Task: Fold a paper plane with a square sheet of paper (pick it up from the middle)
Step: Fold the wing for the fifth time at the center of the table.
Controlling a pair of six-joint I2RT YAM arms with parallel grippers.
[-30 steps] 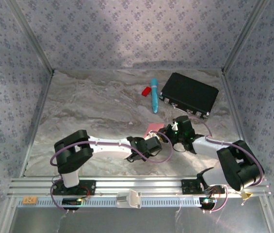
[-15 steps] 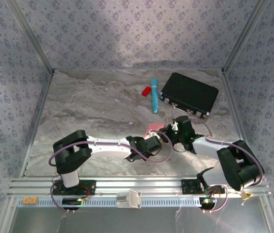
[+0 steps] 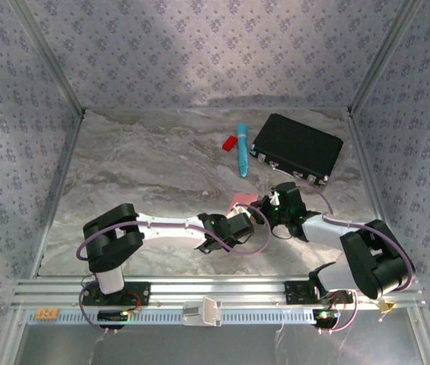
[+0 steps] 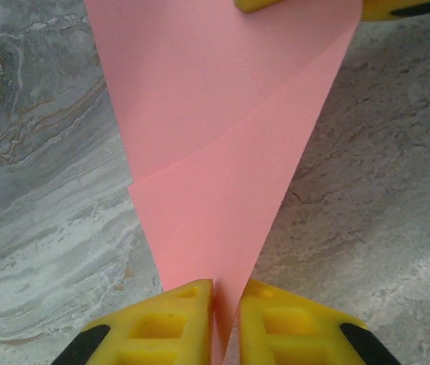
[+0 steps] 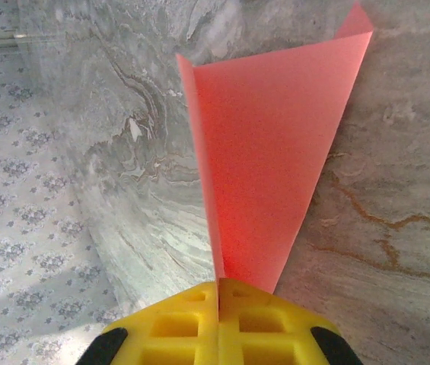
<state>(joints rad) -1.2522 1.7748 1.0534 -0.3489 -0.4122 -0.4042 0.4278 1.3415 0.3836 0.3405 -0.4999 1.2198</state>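
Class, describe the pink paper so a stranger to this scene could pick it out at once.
On the marble table, look near the front, where the two arms meet. The pink paper is pinched in the right claw, with the left claw still slightly open around it. It is thin, creased and pointed, unlike the small red piece beside the blue pen farther back.

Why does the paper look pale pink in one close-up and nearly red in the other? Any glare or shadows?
Left wrist view: the paper is evenly lit, pale pink, creases crisp. Right wrist view: it looks darker, redder, grainy. Top view: bright glare on the table beside the left arm; soft shadow at the back wall.
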